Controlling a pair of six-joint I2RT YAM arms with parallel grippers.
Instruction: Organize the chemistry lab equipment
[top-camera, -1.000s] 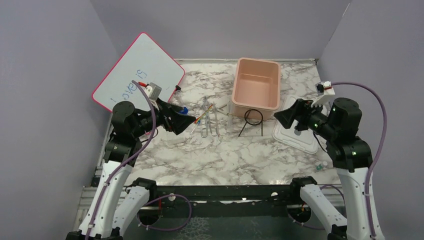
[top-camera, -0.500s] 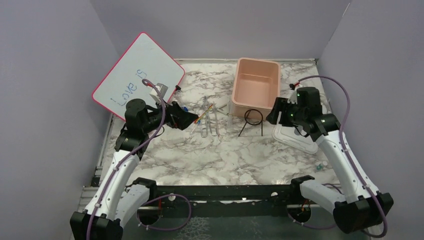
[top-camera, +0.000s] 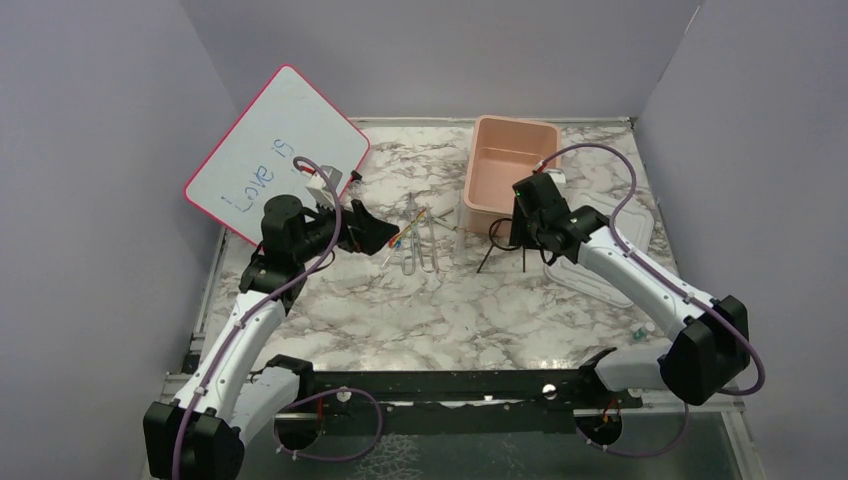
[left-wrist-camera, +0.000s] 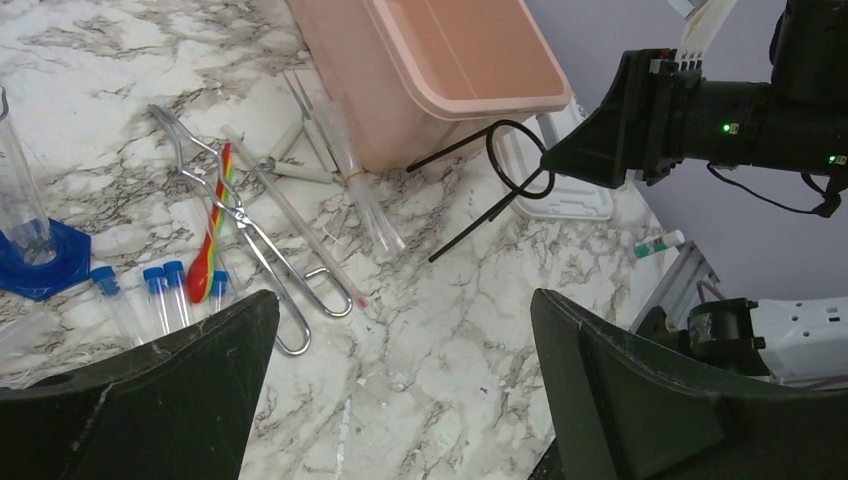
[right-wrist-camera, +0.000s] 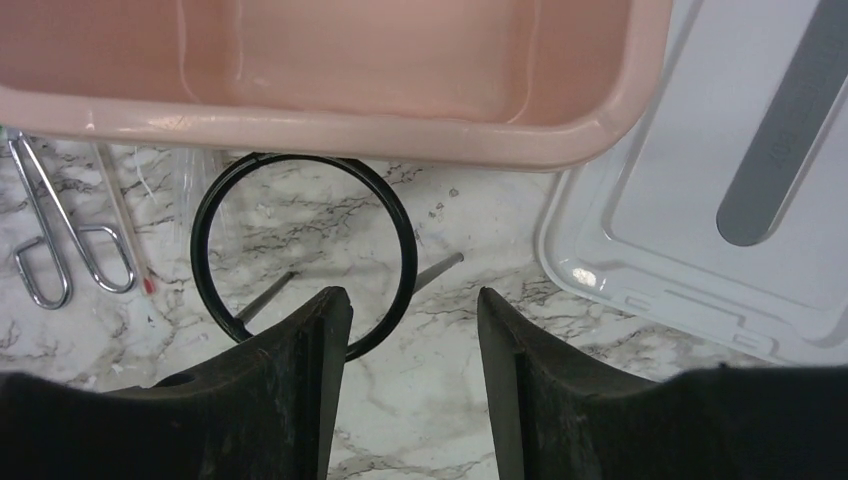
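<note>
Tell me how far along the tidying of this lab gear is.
Done: nothing, the pink tub is empty. In hand: the closing right gripper straddles the rim of the black ring stand. Remaining: tongs, red-yellow rod, blue-capped vials lie loose; left gripper open, empty.

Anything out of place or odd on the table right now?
One small vial lies alone by the right near edge of the table, far from the tongs and the rest left of the pink tub. The tub's white lid is off, flat beside it. No spills visible.

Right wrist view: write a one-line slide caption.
Closing right gripper lined up over the ring stand's rim, beside the tub.
</note>
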